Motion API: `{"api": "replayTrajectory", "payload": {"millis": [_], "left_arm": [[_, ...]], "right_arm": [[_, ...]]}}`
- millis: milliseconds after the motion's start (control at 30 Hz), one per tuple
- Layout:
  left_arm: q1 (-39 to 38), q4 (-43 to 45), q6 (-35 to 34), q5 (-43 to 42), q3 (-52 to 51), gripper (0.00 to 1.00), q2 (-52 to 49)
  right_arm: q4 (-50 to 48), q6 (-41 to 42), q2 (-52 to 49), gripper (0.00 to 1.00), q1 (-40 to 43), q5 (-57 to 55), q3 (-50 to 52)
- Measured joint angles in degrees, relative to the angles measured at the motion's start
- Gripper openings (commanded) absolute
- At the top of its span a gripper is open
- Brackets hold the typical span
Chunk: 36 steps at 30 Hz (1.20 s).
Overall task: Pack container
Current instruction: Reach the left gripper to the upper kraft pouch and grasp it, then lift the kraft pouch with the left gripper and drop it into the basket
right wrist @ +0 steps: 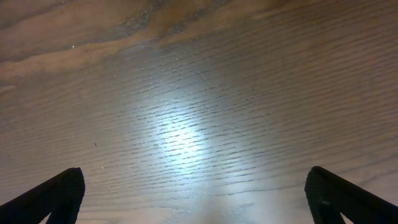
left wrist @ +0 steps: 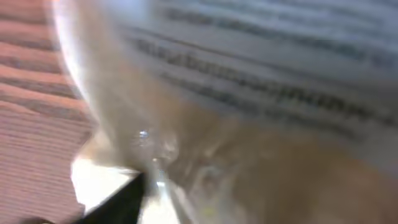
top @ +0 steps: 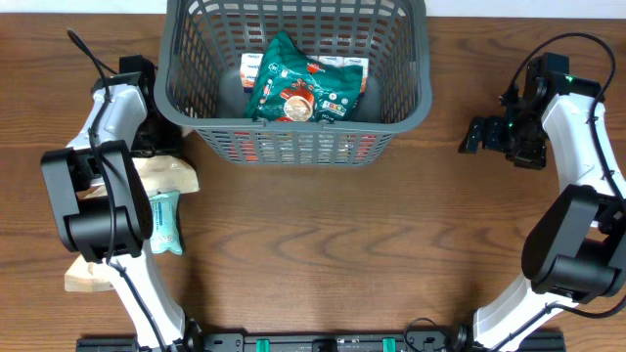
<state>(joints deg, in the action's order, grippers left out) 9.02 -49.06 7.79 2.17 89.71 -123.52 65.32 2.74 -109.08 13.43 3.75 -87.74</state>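
Reaching down at my left side, my left gripper (top: 153, 147) sits low over the table (top: 342, 244), mostly hidden beneath my own arm in the overhead view. From the left wrist camera I see only a blur. A pale, tan packet (left wrist: 261, 124) with lines of dark print fills nearly the whole frame, very close to the lens, and one dark finger (left wrist: 118, 199) shows at the lower left, against its edge. That hand is narrowed rather than spread wide, but I cannot tell how far, or whether it is already gripping the packet.

My right gripper (right wrist: 193, 183) hangs over bare wood, well to the right of the container (top: 293, 127). Its two fingertips stand wide apart at the lower corners of the right wrist view, with nothing between them.

The container, a large dark grey lattice basket, stands at the far middle of the table, between my two arms and closer to the left one. Inside it a green snack packet (top: 293, 83) lies on top, tilted, with white packets (top: 350, 66) showing behind it and some red visible through the front slots.

On the table by my left arm lie more packets. A beige one (top: 168, 176) rests just beside the basket's near-left corner, a teal one (top: 164, 223) just below it, and another beige one (top: 86, 276) nearer my base, partly under the arm.
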Motion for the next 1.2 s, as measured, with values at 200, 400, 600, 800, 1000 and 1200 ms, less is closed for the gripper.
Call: {"api": "replayTrajectory", "payload": {"millis": [200, 400, 600, 800, 1000, 1200], "left_arm": [[0.0, -0.4, 0.0, 1.0, 0.0, 0.06, 0.0], [0.0, -1.9, 0.0, 1.2, 0.0, 0.06, 0.0], [0.0, -3.2, -0.3, 1.2, 0.0, 0.06, 0.7], [0.9, -3.4, -0.3, 1.0, -0.5, 0.06, 7.4], [3.5, -3.4, -0.3, 1.0, -0.6, 0.06, 20.4], [4.9, -3.5, -0.5, 0.7, -0.5, 0.06, 30.4]], "right_arm": [[0.0, 0.0, 0.0, 0.99, 0.0, -0.2, 0.0], [0.0, 0.0, 0.0, 0.99, 0.0, -0.4, 0.0], [0.0, -0.2, 0.0, 0.99, 0.0, -0.6, 0.0], [0.0, -0.4, 0.0, 0.99, 0.0, -0.6, 0.0], [0.0, -0.4, 0.0, 0.99, 0.0, -0.6, 0.0], [0.0, -0.4, 0.0, 0.99, 0.0, -0.6, 0.0]]}}
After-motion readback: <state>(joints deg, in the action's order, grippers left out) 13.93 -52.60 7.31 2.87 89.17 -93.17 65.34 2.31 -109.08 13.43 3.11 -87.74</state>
